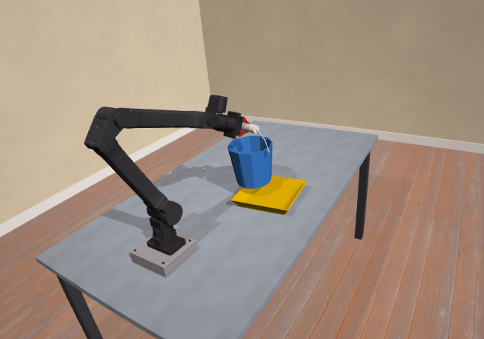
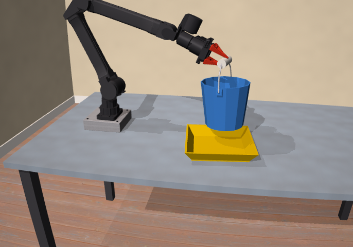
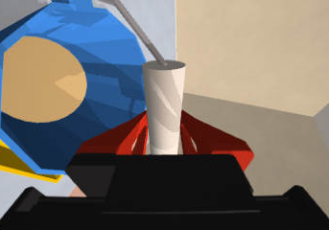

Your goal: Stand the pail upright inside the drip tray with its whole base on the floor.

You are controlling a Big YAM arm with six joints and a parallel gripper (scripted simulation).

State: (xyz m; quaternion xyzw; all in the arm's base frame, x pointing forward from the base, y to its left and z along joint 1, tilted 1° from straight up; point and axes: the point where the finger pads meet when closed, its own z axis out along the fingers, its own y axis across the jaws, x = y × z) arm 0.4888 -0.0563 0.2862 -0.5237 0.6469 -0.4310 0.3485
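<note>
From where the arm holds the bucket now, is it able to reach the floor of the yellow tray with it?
Probably yes. The hand grips the handle, the bucket hangs over the tray, and nothing lies between.

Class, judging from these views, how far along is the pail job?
Done: the gripper has the pail by its handle grip, lifted off the table. In hand: it hangs over the tray. Left: lower it upright onto the tray floor, release, withdraw.
</note>
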